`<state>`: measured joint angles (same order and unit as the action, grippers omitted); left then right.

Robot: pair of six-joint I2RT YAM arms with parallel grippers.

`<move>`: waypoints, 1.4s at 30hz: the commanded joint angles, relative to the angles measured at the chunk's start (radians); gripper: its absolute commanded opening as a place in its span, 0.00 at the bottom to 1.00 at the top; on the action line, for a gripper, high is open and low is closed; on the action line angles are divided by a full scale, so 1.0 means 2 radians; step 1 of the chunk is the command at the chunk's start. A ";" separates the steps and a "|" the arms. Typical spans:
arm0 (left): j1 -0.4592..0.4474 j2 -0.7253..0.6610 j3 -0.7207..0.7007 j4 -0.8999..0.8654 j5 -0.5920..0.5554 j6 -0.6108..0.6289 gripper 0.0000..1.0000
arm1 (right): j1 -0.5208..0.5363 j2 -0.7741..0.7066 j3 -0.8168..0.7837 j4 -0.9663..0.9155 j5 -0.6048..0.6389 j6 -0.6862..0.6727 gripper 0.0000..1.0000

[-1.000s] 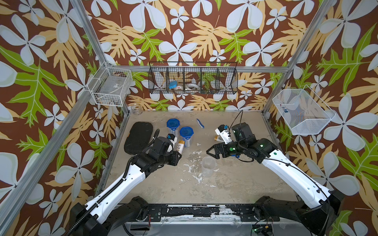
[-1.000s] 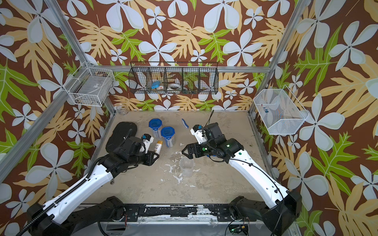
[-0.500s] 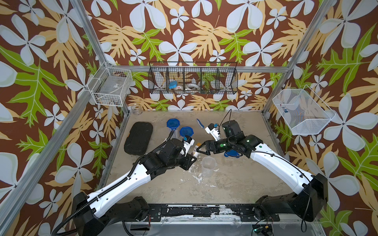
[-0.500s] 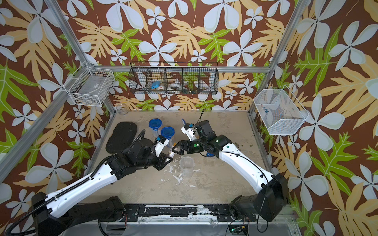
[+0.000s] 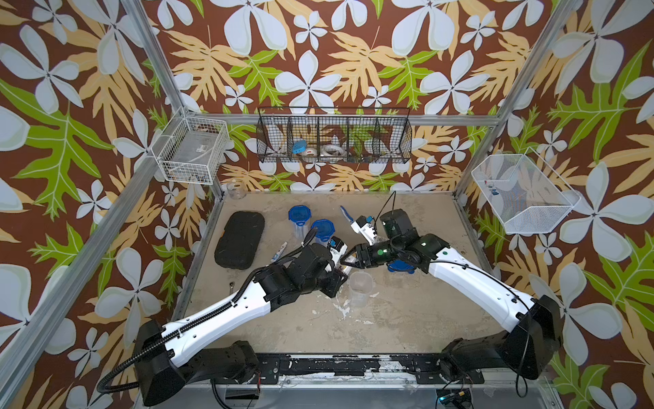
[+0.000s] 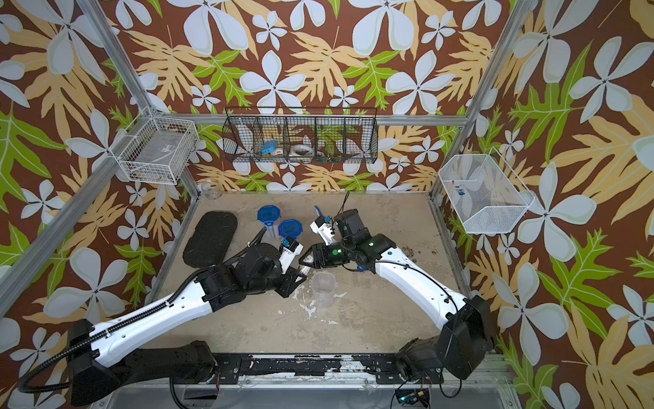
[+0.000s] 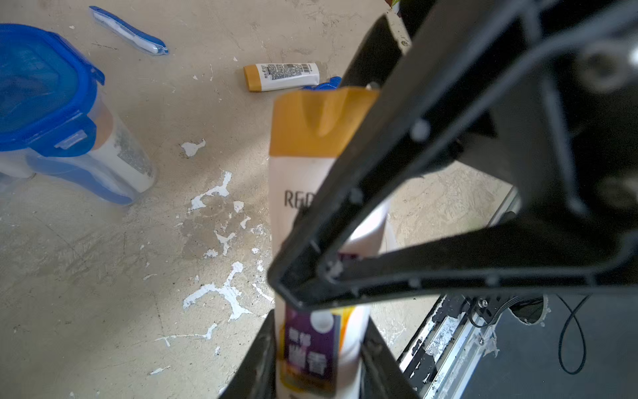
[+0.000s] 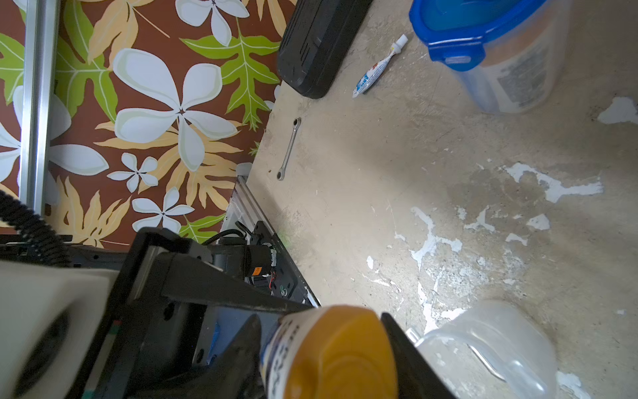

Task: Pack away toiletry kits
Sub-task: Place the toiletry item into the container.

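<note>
My left gripper (image 7: 316, 349) is pinched narrow on the bottom of the white gold-capped bottle (image 7: 303, 165), holding it up right beside the lidless cup (image 5: 360, 287). My right gripper (image 8: 324, 349) is about half closed, jaws still closing around the white body below the gold cap.

2 near-equal top views down onto table (image 5: 407, 318); 2 wrist views close

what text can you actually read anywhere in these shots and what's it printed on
"RE", rest hidden: front of the held bottle.
Chinese characters on its purple label: too blurred.
Print and barcode on the lying bottle: too small.
Label on the packed bottle in the lidded cup: too small.
Toothpaste tube print: too small.
</note>
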<state>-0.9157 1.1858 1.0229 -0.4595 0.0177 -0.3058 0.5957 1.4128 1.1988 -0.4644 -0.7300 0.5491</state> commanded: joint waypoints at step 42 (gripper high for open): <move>0.069 -0.008 -0.031 0.013 0.052 -0.134 0.85 | 0.056 -0.109 -0.113 0.041 0.273 -0.180 0.06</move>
<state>-0.7799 1.1767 0.9619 -0.4526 0.1135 -0.5655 0.6945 1.1919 0.9890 -0.4500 -0.2081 0.2203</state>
